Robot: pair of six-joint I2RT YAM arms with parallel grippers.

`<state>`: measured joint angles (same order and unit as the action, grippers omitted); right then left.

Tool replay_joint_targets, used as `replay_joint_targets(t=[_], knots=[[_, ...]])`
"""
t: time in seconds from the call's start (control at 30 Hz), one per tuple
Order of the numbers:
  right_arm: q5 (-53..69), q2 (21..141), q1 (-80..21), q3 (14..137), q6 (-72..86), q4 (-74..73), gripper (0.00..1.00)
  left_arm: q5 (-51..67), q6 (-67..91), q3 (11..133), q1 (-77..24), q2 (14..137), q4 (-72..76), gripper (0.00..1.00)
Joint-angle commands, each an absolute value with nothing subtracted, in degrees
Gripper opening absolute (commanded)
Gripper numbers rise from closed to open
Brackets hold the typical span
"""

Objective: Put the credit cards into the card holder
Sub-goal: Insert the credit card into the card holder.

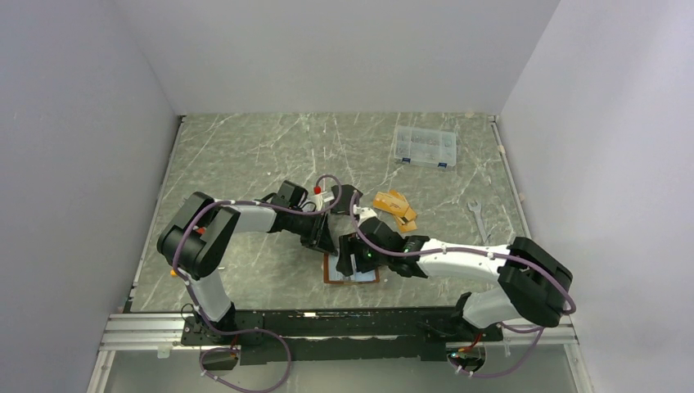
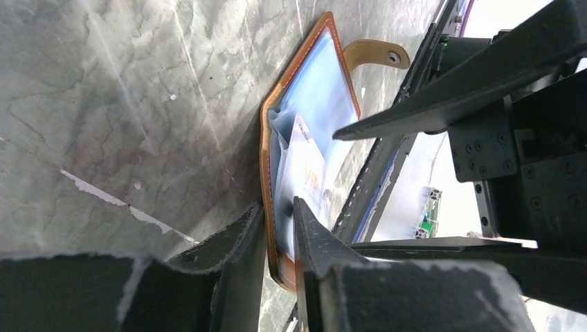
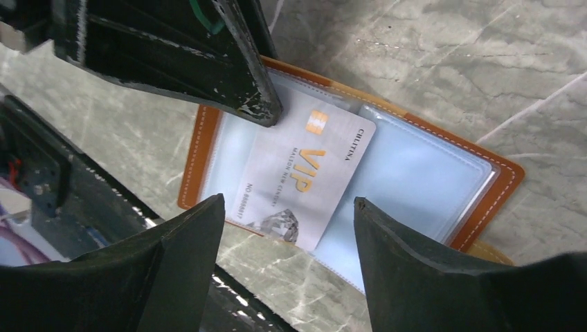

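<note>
The tan-brown card holder [image 3: 502, 183] lies open on the table, its clear inner pockets facing up; it also shows in the top view [image 1: 330, 275]. A silver-grey VIP credit card [image 3: 304, 173] lies slanted on the pockets, its lower end close to the holder's edge. My left gripper [image 2: 280, 228] is shut on the holder's edge, pinching leather and clear sleeve. My right gripper [image 3: 287, 211] is open and empty just above the card's lower end. Orange-gold cards [image 1: 394, 209] lie in a loose pile behind the holder.
A clear plastic compartment box [image 1: 424, 147] stands at the back right. A wrench [image 1: 477, 214] lies to the right. Both arms meet close together over the holder near the table's front edge. Grey walls stand on the left and right.
</note>
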<state>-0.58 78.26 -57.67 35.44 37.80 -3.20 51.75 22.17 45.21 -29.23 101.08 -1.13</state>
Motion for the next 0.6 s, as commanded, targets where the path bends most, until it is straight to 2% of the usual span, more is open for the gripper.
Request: replay_joint_targets(t=[0.0, 0.17, 0.23, 0.37, 0.57], knots=[[1.7, 75.5, -56.2, 35.0, 38.4, 0.3, 0.64, 52.2, 21.0, 45.9, -29.3, 99.0, -1.8, 0.24], [0.2, 74.0, -55.0, 32.1, 40.6, -0.8, 0.3, 51.5, 20.5, 46.2, -29.3, 99.1, -2.5, 0.24], [0.2, 74.2, -55.0, 30.9, 41.5, -0.3, 0.2, 51.1, 20.2, 46.3, -29.3, 99.1, -2.9, 0.24], [0.1, 75.3, -55.0, 29.3, 42.5, 1.5, 0.14, 50.7, 19.7, 46.5, -29.3, 99.3, -3.4, 0.25], [0.1, 76.9, -54.6, 28.7, 42.6, 2.6, 0.1, 50.2, 19.1, 47.0, -29.3, 100.1, -4.3, 0.29]])
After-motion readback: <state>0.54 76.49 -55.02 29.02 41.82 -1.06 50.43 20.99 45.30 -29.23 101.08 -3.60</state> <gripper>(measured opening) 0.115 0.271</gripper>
